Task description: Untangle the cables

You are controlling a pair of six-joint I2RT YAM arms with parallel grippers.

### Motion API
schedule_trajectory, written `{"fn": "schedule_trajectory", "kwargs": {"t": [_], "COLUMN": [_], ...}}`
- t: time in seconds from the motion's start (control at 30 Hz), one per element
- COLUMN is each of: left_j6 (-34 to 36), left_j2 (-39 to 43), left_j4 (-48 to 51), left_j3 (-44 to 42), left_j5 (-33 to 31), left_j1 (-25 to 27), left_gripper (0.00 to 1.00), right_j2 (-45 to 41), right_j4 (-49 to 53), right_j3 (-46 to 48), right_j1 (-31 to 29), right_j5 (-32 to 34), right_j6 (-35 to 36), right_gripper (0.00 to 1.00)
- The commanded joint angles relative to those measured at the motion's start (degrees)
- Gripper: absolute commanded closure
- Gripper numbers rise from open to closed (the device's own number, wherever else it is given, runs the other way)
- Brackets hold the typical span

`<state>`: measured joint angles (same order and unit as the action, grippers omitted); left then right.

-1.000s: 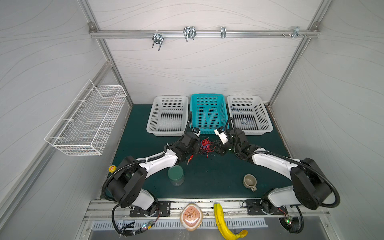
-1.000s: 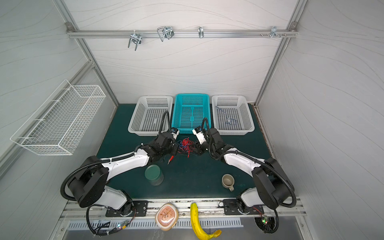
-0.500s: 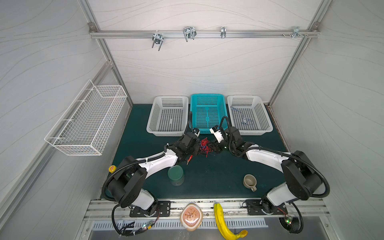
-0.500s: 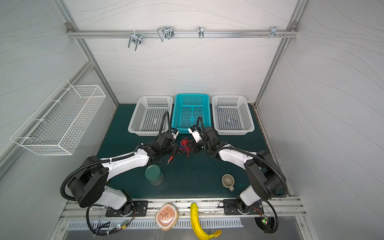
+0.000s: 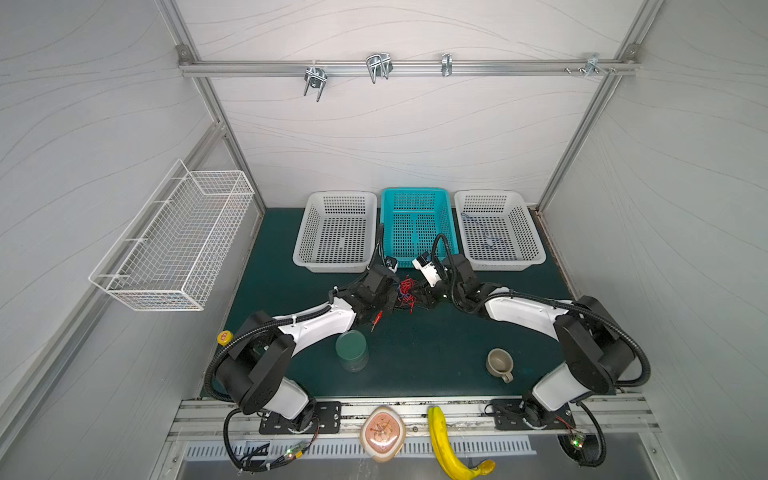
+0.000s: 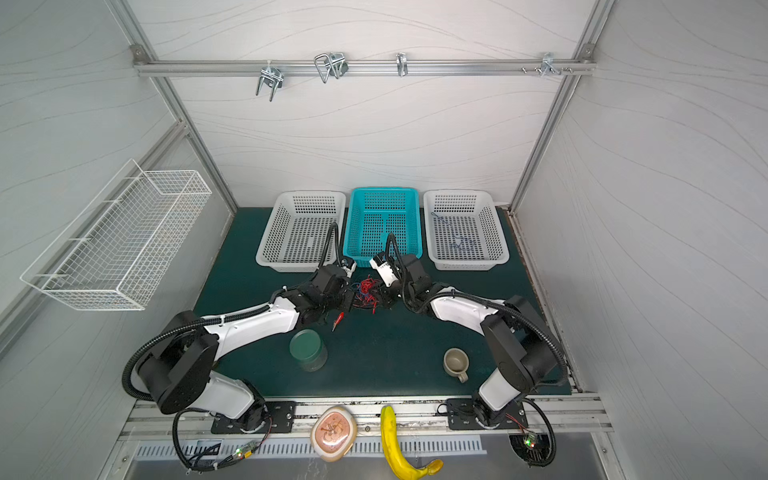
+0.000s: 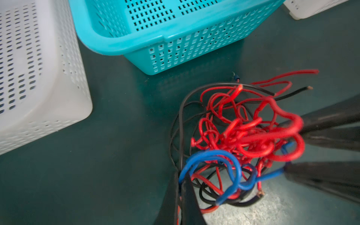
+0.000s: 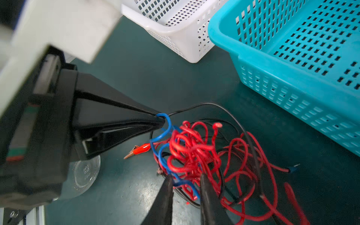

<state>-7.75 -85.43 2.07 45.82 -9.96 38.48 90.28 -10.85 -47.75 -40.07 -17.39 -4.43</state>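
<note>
The cables (image 5: pixel 407 291) (image 6: pixel 365 291) lie as one tangle of red, blue and black wires (image 7: pixel 243 136) (image 8: pixel 191 152) on the green mat in front of the teal basket. My left gripper (image 7: pixel 181 181) (image 5: pixel 392 297) is shut on a blue cable loop at the tangle's left edge; the right wrist view shows this left gripper (image 8: pixel 162 121) pinching it. On the tangle's right side is my right gripper (image 8: pixel 186 181) (image 7: pixel 292 148) (image 5: pixel 419 295). Its jaws stand apart with a blue strand and red strands between them. A red alligator clip (image 8: pixel 139 150) (image 5: pixel 376 320) lies beside the left gripper.
Three baskets stand at the back: white (image 5: pixel 336 232), teal (image 5: pixel 415 224), and white (image 5: pixel 498 228) with a dark blue wire inside. A green cup (image 5: pixel 352 350) and a mug (image 5: pixel 500 363) sit nearer the front. A banana (image 5: pixel 442 440) lies on the front rail.
The right gripper has moved left into the tangle and its jaws have narrowed around strands. The left gripper has stayed shut in place.
</note>
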Motion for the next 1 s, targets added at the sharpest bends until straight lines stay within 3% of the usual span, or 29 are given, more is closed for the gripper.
{"fn": "schedule_trajectory", "kwargs": {"t": [0.0,0.57,0.97], "left_j6": [-0.55,-0.56,-0.69], "left_j2": [-0.70,-0.88,-0.53], "left_j4": [-3.45,-3.16,-2.51], "left_j3": [2.78,2.77,2.59], "left_j5": [0.23,-0.24,-0.87], "left_j1": [0.36,0.35,0.36], "left_gripper": [1.00,1.00,1.00], "right_j2": [0.84,0.28,-4.65], "right_j4": [1.90,4.28,5.36], "right_j3": [-0.97,0.36,2.90], "right_j1": [-0.70,-0.84,-0.79], "right_j5": [0.05,2.53,4.38], "right_j6": [1.66,3.10,3.94], "right_gripper": [0.73,0.74,0.68]}}
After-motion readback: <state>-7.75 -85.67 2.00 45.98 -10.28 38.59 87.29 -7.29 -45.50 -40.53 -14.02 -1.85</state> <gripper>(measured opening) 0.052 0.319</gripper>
